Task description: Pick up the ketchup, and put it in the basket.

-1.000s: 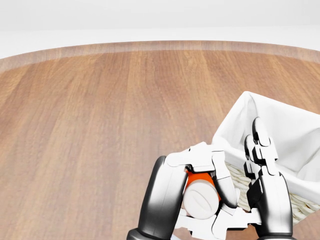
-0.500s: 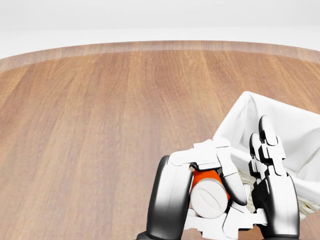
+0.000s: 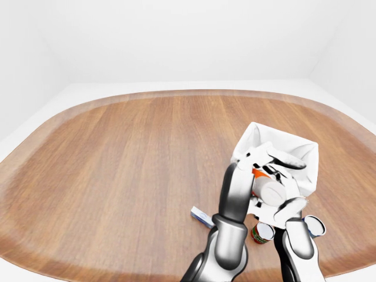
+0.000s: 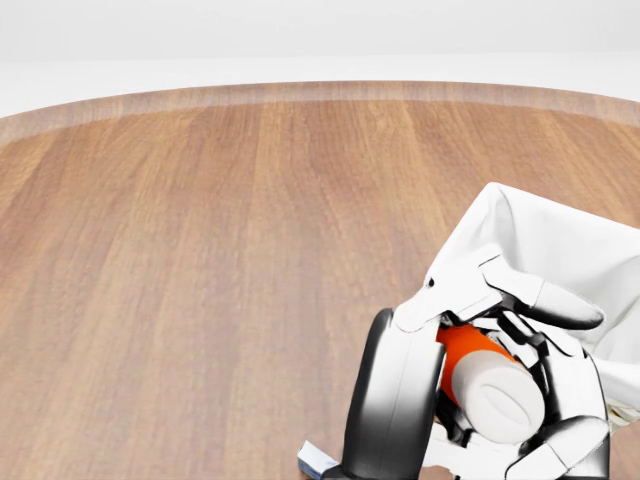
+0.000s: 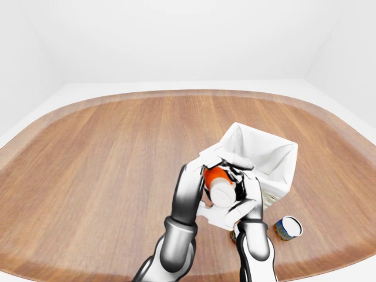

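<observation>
Left-eye view: the ketchup (image 3: pixel 267 185) is held between both robot hands at about four o'clock of centre, over the near edge of the basket (image 3: pixel 302 154). The left robot hand (image 3: pixel 267 161) is loosening its fingers over the bottle's orange body; the right robot hand (image 3: pixel 288 205) cups it from below. Two cans (image 3: pixel 262 232) stand on the desk (image 3: pixel 117 164) at five o'clock, and a small flat box (image 3: pixel 201 216) lies just left of the left arm.

Head view: the bottle's white cap (image 4: pixel 500 398) faces the camera at five o'clock, the bottle tilted, the white cloth lining (image 4: pixel 540 240) of the basket just above it. The right hand is closing on the bottle while the left hand loosens, its thumb stretched out.

Right-eye view: the bottle sits against the basket's lower-left rim, not yet inside.

Judgement: the handover to the right hand is under way. The next move calls for letting go with the left hand and drawing it away to the left, then taking the bottle to the basket with the right hand.
</observation>
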Robot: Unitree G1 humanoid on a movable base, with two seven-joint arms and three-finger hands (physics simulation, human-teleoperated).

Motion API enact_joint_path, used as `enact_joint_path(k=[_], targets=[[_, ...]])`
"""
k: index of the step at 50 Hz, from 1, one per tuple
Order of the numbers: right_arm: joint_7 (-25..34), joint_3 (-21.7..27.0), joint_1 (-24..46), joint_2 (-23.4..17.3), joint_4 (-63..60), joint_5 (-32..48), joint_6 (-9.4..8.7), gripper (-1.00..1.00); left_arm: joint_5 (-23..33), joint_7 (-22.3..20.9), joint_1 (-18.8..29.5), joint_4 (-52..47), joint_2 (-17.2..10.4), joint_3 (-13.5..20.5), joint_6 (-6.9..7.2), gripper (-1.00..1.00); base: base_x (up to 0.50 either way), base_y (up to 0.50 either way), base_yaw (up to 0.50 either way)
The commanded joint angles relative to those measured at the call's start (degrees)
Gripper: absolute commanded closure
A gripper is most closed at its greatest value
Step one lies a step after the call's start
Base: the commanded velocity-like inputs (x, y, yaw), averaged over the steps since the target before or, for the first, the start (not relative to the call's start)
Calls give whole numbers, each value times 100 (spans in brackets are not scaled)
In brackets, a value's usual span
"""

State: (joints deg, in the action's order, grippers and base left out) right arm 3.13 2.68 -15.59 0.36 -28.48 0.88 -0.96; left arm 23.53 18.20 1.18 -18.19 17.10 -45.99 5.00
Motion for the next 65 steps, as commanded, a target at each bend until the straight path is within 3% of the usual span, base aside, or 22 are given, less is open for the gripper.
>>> enact_joint_path(k=[1, 18, 26, 30, 31, 32, 35, 40, 41, 42, 46, 47, 48, 51, 52, 57, 65], targets=[[-100, -24, 74, 44, 40, -22, 94, 100, -483, 79, -2, -21, 22, -1259, 0, -100, 0, 0, 0], [-161, -129, 37, 27, 5, 70, 100, 100, -437, 172, -82, -224, -159, -1355, 0, -100, 0, 0, 0], [-173, -78, 66, 25, 40, 61, 101, 100, -361, 83, -112, -577, -419, -972, 0, -100, 0, 0, 0], [-184, -45, 103, 26, 106, 63, 123, 100, -375, -37, -330, -1191, -918, -575, 0, -100, 0, 0, 0], [-192, -51, 116, 27, 140, 81, 136, 100, -365, -70, -440, -1342, -1189, -344, 0, -100, 0, 0, 0], [-193, -51, 116, 27, 143, 82, 137, 100, -356, -82, -455, -1349, -1199, -326, 0, -100, 0, 0, 0], [-227, -100, 126, 30, 181, 144, 164, 100, -599, -145, -797, -1596, -1746, 547, 0, -100, 0, 0, 0], [-268, -125, 152, 20, 270, 192, 213, 100, -1050, -416, -1261, -1780, -2132, 1540, 0, -100, 0, 0, 0], [-270, -126, 152, 19, 271, 192, 214, 100, -1044, -436, -1274, -1780, -2124, 1558, 0, -100, 0, 0, 0], [-285, -136, 165, 19, 307, 215, 228, 100, -1226, -483, -1446, -1786, -2261, 2008, 0, -100, 0, 0, 0], [-335, -187, 239, 13, 465, 281, 278, 100, -1480, -770, -1732, -1378, -2273, 2797, 0, -100, 0, 0, 0], [-347, -198, 243, 12, 477, 291, 280, 100, -1515, -830, -1770, -1211, -2244, 2965, -162, -100, 0, 0, 0], [-351, -206, 241, 8, 477, 295, 280, 100, -1551, -893, -1785, -1136, -2184, 3074, -219, -100, 0, 0, 0], [-372, -208, 249, -2, 465, 311, 258, 100, -1682, -1009, -1899, -495, -2091, 3505, -900, -100, 0, 0, 0], [-372, -195, 258, -7, 477, 304, 259, 100, -1690, -1052, -1906, -365, -2046, 3590, -1000, -100, 0, 0, 0], [-387, -177, 315, -5, 589, 323, 287, 100, -1883, -1200, -1648, 523, -1837, 4152, -1000, -100, 0, 0, 0], [-373, -121, 356, -16, 606, 308, 257, 100, -1765, -1259, -1457, 566, -1698, 4331, -1000, -100, 0, 0, 0]])
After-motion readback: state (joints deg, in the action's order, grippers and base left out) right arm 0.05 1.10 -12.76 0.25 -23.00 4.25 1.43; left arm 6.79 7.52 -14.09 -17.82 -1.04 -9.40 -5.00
